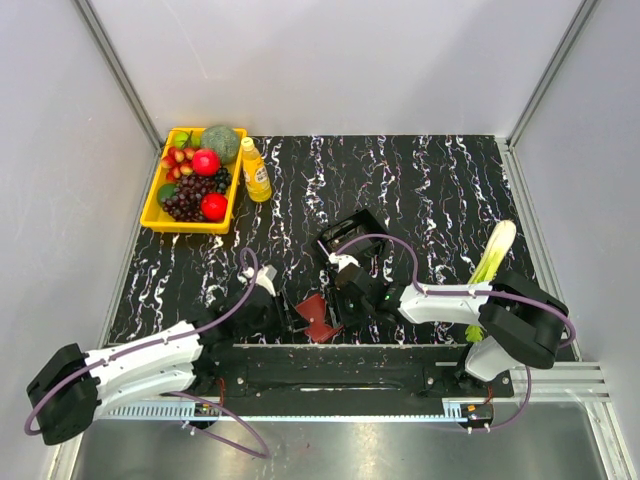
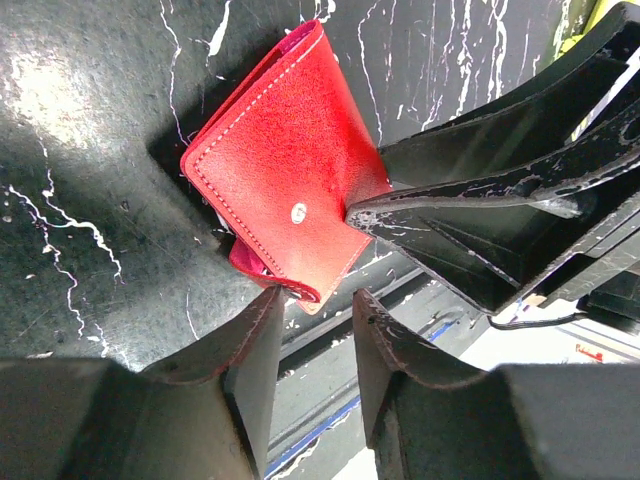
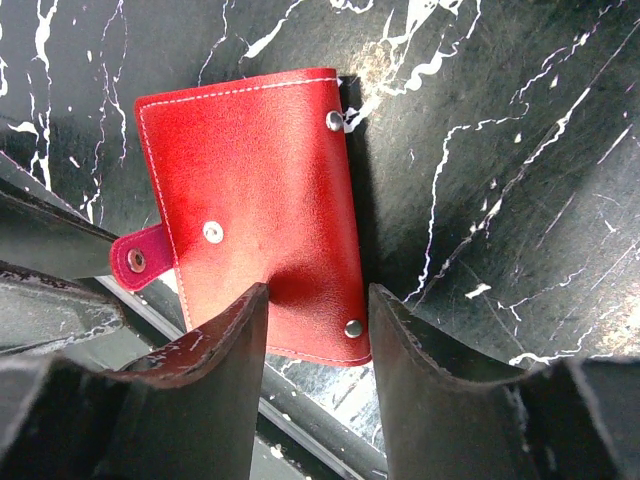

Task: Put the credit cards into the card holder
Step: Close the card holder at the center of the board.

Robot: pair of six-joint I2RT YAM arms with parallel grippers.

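Wallet (image 1: 318, 316) sits at the near edge of the table (image 1: 420, 190), right between your two arms. It is folded over with its snap tab (image 3: 135, 260) sticking out unfastened (so the clasp is undone, which you need before anything can slide in). From the left wrist view one side looks raised off the table, with pink lining showing along the lower fold.

Your right end effector (image 3: 318, 320) has its fingers spread, straddling the wallet's lower corner. One finger sits against the wallet's edge and the other overlaps its face. My reading is that it is there to steady the wallet rather than lift it, though I cannot tell whether it presses down.

Your left end effector (image 2: 315, 340) is also parted and holds nothing. Its gap lines up with the wallet's nearest corner, just short of it. That is a sensible place from which to pinch a flap and open it against the right's brace.

As for the cards, I cannot pick them out for certain in any view. A pale scrap by the black tray (image 1: 350, 232) behind the right arm may be one. Loading looks not yet begun, and opening the wallet seems the step in hand.
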